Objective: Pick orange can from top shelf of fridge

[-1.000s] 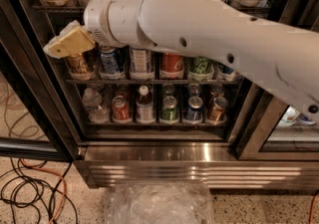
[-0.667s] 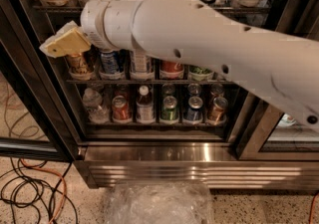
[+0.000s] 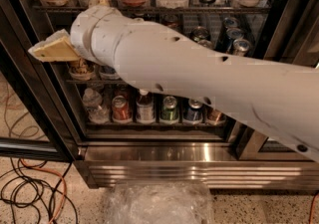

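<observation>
gripper (image 3: pixel 41 52) at 10 o'clock of view | below top shelf (image 3: pixel 209 9) | grip: cannot tell | arm (image 3: pixel 199 78) across fridge (image 3: pixel 149 152)

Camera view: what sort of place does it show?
Likely a shop or office pantry: a commercial drinks fridge with rows of cans, and a speckled floor with loose cables. The gripper hangs before the racks, at the picture's left.
</observation>
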